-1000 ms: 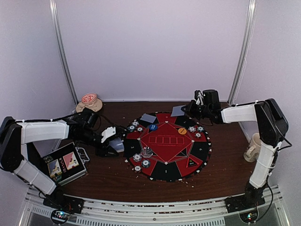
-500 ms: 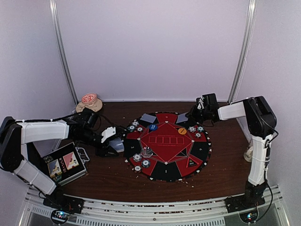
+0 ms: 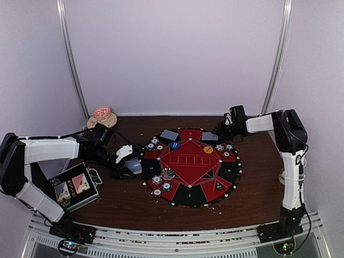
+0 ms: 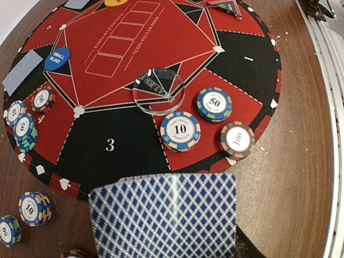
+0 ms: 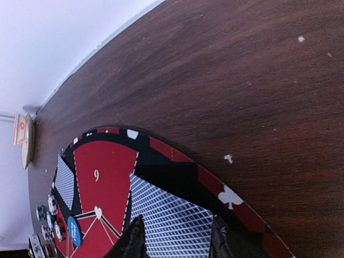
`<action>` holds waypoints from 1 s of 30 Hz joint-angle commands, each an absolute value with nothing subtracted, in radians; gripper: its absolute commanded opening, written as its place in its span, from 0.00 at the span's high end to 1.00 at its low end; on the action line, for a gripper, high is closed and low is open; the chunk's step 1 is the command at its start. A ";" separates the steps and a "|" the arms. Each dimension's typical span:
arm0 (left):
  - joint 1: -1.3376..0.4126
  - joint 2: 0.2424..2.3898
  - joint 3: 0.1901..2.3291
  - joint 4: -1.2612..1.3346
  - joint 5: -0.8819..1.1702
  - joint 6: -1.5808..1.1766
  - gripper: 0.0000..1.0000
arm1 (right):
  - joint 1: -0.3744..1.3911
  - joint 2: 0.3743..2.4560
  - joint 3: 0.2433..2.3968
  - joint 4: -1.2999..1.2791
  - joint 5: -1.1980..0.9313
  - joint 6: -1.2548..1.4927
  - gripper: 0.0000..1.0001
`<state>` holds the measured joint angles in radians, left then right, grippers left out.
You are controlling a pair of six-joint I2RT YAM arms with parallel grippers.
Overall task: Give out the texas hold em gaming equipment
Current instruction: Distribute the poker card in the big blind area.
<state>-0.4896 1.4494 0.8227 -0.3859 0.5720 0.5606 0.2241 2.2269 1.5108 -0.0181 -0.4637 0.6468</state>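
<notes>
A round red-and-black poker mat (image 3: pixel 188 196) lies in the middle of the brown table (image 3: pixel 134 207). The left gripper (image 3: pixel 129 167) hovers just off the mat's left edge, clamped on a small stack of blue-backed playing cards (image 4: pixel 164 215), which fills the bottom of the left wrist view. Just beyond that stack, on the mat's near-left part, three striped poker chips (image 4: pixel 180 130) marked 10, 50 and 100 lie close together. A clear round disc (image 4: pixel 159 91) lies just beside them, toward the mat's centre. More chips sit in short stacks along the mat's left edge, and two small stacks stand on the table just off that edge. A blue button (image 4: pixel 57 59) reading "small blind" rests on the far-left part of the mat, and an orange button (image 3: pixel 208 149) on its far-right part, with further chips near it by the right edge. The right gripper (image 3: pixel 219 130) reaches low over the mat's far-right edge with its fingers (image 5: pixel 134 239) parted and gripping nothing. A single card (image 5: pixel 169 220) lies face down and flat on the mat beneath the gap between them. A second card (image 3: pixel 169 134) lies face down at the mat's far edge, a little to the left. A metal case (image 3: pixel 72 188) with card pictures sits near the table's near-left corner, and a beige mug (image 3: pixel 282 174) stands at the right edge, mostly hidden behind the right arm.
</notes>
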 commanded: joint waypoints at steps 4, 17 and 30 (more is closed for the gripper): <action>-0.485 1.461 0.821 -0.366 0.584 0.578 0.55 | 0.216 2.187 1.588 -0.153 -0.308 0.574 0.52; -0.485 1.462 0.823 -0.366 0.579 0.575 0.55 | 0.313 1.797 1.295 -0.018 -0.233 0.579 0.26; -0.485 1.443 0.820 -0.366 0.578 0.572 0.55 | 0.757 1.768 1.063 0.403 -0.416 0.754 0.25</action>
